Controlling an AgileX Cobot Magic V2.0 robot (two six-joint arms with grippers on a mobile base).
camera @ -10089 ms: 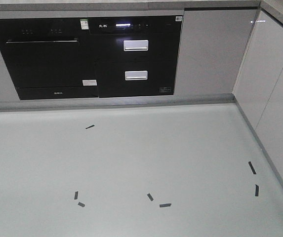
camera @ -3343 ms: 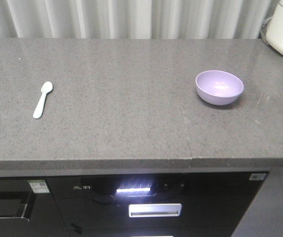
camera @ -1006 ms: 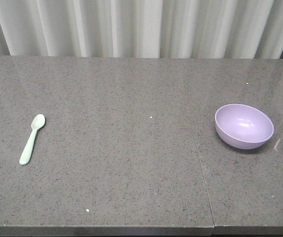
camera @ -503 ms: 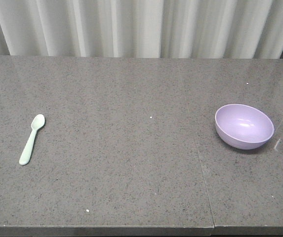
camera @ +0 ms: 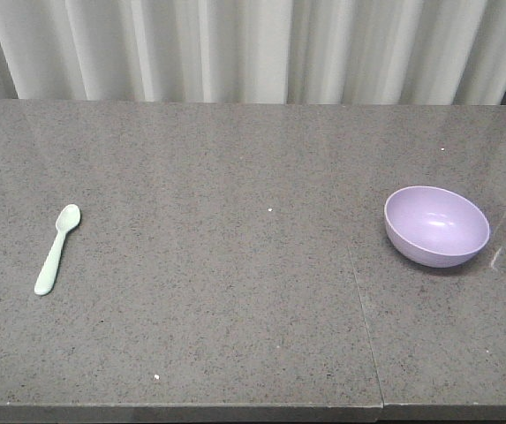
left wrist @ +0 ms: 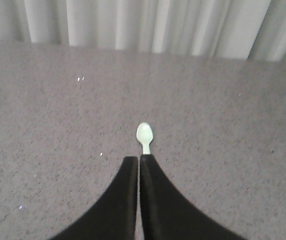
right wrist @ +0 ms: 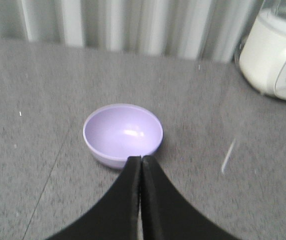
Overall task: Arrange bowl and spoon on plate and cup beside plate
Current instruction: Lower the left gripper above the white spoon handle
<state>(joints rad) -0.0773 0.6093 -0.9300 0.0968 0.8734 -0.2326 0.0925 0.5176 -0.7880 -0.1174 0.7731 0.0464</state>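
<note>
A lavender bowl (camera: 436,225) stands upright on the grey counter at the right, also seen as the bowl (right wrist: 123,134) in the right wrist view. A mint-green spoon (camera: 56,249) lies flat at the left; only its scoop end shows as the spoon (left wrist: 144,136) in the left wrist view, the handle hidden behind the fingers. My left gripper (left wrist: 139,158) is shut, empty, above and just short of the spoon. My right gripper (right wrist: 141,158) is shut, empty, well short of the bowl. The plate and the cup are out of view. Neither gripper shows in the front view.
The speckled grey counter (camera: 235,291) runs to a pleated curtain (camera: 253,49) at the back. A white appliance (right wrist: 277,52) stands at the far right beyond the bowl. A seam (camera: 363,318) crosses the counter left of the bowl. The counter's front edge (camera: 173,408) is near.
Over ten seconds the front view rose from the floor and cabinets to the countertop. In the last second the spoon and the bowl have not moved.
</note>
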